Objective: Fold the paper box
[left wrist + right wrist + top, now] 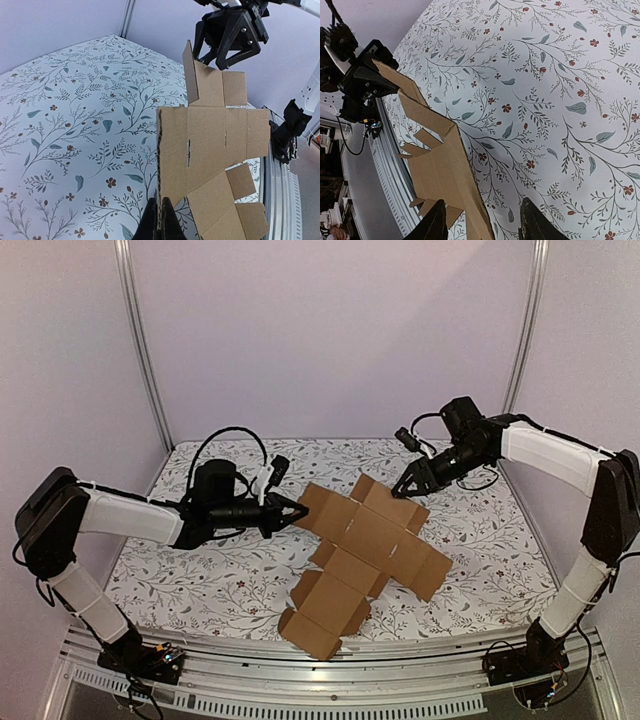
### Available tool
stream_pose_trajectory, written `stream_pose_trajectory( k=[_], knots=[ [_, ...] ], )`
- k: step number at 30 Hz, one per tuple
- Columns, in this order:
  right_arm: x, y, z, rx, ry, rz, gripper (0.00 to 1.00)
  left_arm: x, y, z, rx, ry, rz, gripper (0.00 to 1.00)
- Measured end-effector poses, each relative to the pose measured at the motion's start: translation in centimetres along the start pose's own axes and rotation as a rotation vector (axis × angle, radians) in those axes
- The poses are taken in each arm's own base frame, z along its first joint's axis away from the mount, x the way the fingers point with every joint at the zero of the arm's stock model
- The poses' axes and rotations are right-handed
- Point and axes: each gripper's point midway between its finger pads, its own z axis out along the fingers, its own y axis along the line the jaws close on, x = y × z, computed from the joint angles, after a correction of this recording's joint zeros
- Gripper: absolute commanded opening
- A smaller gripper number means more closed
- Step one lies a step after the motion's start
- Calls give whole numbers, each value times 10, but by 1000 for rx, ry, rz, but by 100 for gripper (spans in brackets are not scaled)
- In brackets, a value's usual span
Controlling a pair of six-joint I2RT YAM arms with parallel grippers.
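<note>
The paper box (365, 540) is an unfolded flat sheet, held over the middle of the floral table (200, 580) between both arms. The left claw (298, 512) is clenched on its left edge. The right claw (406, 487) is released, its fingers straddling the far flap

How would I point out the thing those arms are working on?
Start at the floral tablecloth. A flat, cross-shaped brown cardboard sheet with flaps spans its middle, pinched by the left gripper. Nothing else there is plain brown.
</note>
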Motion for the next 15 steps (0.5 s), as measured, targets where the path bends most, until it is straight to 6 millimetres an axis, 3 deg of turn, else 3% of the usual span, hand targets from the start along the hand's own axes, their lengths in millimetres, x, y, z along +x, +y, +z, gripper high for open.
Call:
stream_pose_trajectory(
  k=[15],
  knots=[
    [13, 21, 2, -54, 94, -63, 12, -8, -1, -7, 21, -25, -10, 0]
  ],
)
